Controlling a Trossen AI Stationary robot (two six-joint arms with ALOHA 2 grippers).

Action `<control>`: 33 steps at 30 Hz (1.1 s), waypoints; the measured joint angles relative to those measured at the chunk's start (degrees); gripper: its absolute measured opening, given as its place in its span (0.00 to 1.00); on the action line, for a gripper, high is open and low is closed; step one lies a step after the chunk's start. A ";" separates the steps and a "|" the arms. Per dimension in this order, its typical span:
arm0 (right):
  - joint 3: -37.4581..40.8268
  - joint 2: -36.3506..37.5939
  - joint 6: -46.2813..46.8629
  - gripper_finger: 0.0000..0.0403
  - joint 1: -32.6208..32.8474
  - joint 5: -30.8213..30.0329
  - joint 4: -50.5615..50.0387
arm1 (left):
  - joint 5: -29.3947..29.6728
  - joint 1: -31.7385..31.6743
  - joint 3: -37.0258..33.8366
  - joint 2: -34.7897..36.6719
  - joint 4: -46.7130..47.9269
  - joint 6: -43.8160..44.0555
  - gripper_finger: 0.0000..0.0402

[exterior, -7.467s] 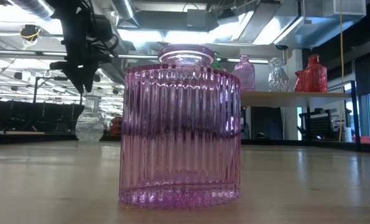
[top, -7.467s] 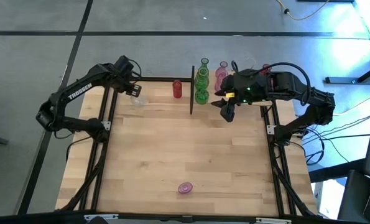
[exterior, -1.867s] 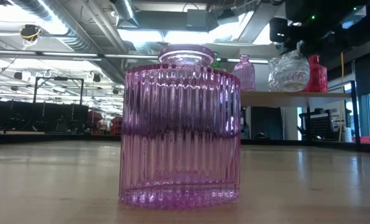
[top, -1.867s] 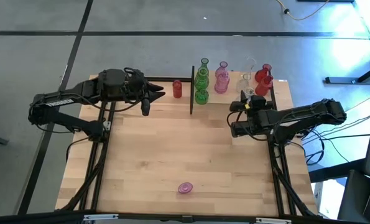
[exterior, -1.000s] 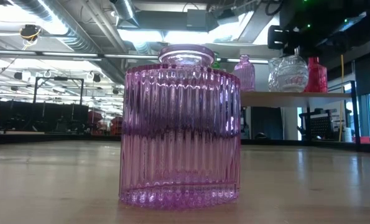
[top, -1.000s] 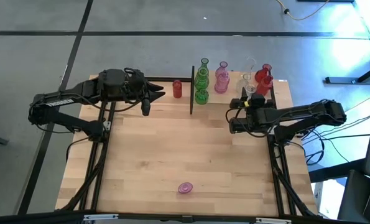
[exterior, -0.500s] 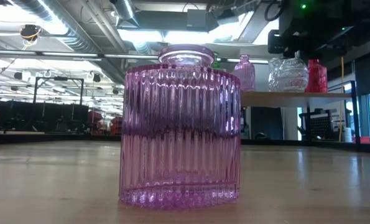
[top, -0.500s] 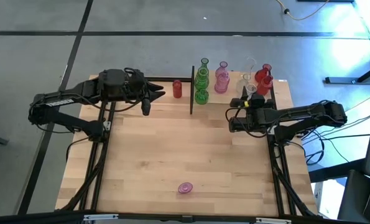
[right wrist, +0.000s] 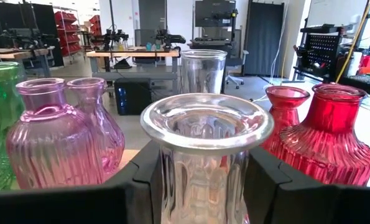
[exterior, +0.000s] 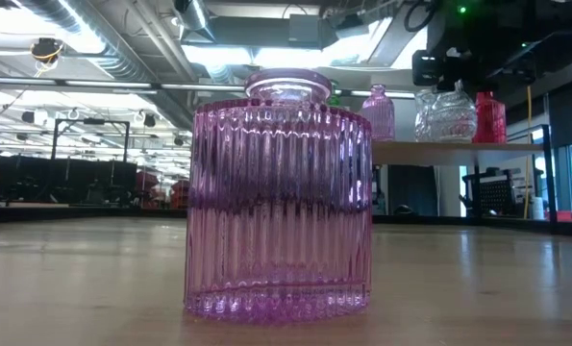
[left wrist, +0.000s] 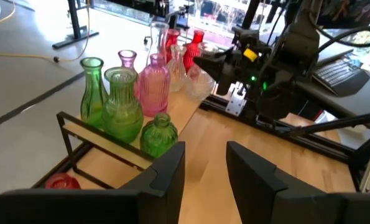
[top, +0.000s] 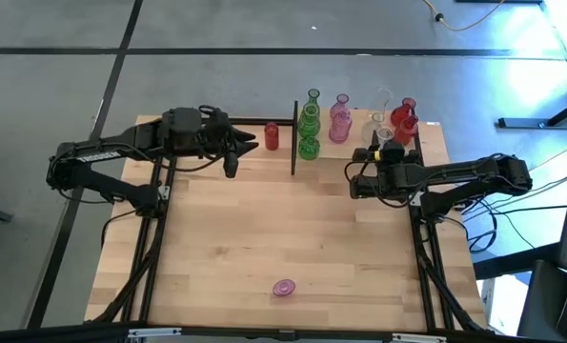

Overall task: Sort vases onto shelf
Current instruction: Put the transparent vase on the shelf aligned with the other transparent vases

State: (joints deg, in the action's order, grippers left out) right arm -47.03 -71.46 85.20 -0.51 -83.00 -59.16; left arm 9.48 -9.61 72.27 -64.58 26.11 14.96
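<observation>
The shelf [top: 335,149] is a light board with a black post at the table's far edge, also visible in the low view [exterior: 410,150]. On it stand green vases [top: 309,122], pink vases [top: 339,118], a clear vase [top: 381,103] and red vases [top: 404,118]. My right gripper [right wrist: 203,186] is shut on another clear vase [top: 386,136] among them. My left gripper [top: 231,164] hovers open, left of the post, near a red vase [top: 272,136] standing on the tabletop. A pink ribbed vase [exterior: 278,192] stands by the near edge [top: 283,287]. My right gripper pinches the clear vase's neck [right wrist: 203,158], just below its flared rim, between its two fingers [right wrist: 148,180]. The fingers come in level from the table's near side. The vase is upright, its base at shelf-board height [exterior: 449,137]; whether it rests there I cannot tell.
Red vases [right wrist: 324,137] and pink vases [right wrist: 54,143] stand close on either side of the held vase, with a tall clear one [right wrist: 202,70] behind it. The tabletop's wide middle [top: 283,219] is bare wood. Black frame rails run along both sides.
My right gripper has moved to the right and down, carrying the clear vase upright in among the shelf's vases. My left gripper has shifted a little to the right, toward the shelf post, staying open.
</observation>
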 joint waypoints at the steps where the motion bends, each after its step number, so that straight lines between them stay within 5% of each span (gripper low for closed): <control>1: 0.00 0.00 -0.10 0.33 0.00 -0.02 -0.01 | 0.02 0.00 0.00 0.02 -0.11 0.02 0.28; 33: 0.07 -0.04 -10.91 0.34 -2.51 0.91 8.38 | 0.09 -0.02 0.02 0.02 -0.02 -0.09 0.28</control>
State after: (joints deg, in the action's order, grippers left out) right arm -46.96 -71.50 74.29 -3.03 -82.08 -50.78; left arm 9.56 -9.63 72.29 -64.55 26.09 14.87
